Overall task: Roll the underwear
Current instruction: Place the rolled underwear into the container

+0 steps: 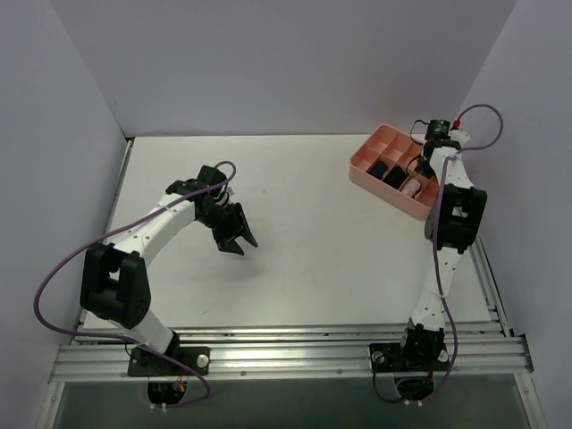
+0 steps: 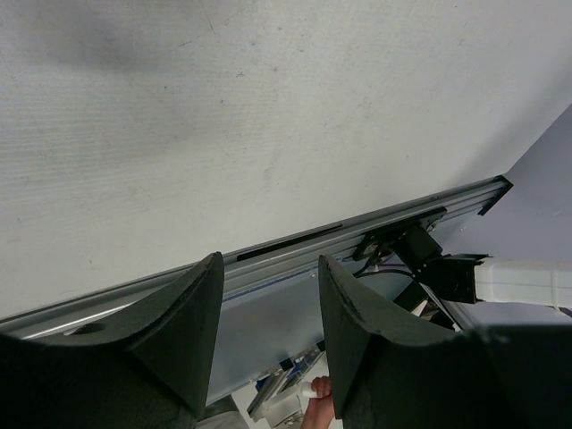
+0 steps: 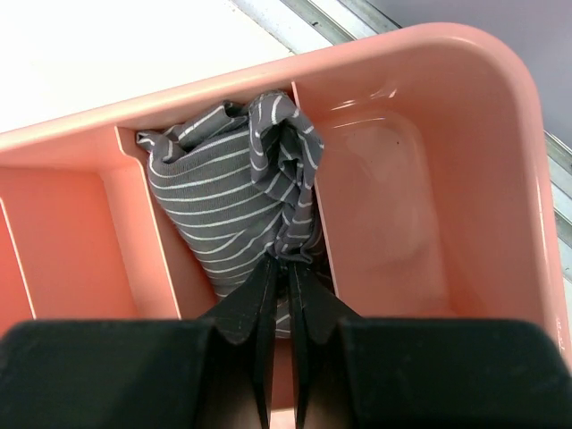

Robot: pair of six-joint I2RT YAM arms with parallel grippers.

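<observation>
Two arms in play, and they are well apart. The left gripper (image 1: 234, 234) hangs over the left-centre of the white table (image 1: 313, 223), tipped down toward the near side. Its wrist camera shows the jaws spread wide with nothing between them, only bare tabletop and the aluminium rail (image 2: 357, 228) at the near edge beyond.

Over on the far right, the right arm reaches up to the pink divided tray (image 1: 362, 156), and the right gripper (image 1: 422, 161) points down into it. The right wrist view gives the close look. The right gripper (image 3: 284, 264) has its two black fingers squeezed almost together, and a fold of the underwear (image 3: 223, 206) is pinched between the tips.

The underwear is grey cloth with fine white stripes. It sits bunched and crumpled inside one narrow compartment of the tray (image 3: 429, 54), pressed against the divider on its right side, with a wider compartment next door. From overhead the garment itself is hidden under the gripper. Other compartments hold two dark bundles (image 1: 386, 172) and a pink bundle (image 1: 413, 186) nearer the right arm.
</observation>
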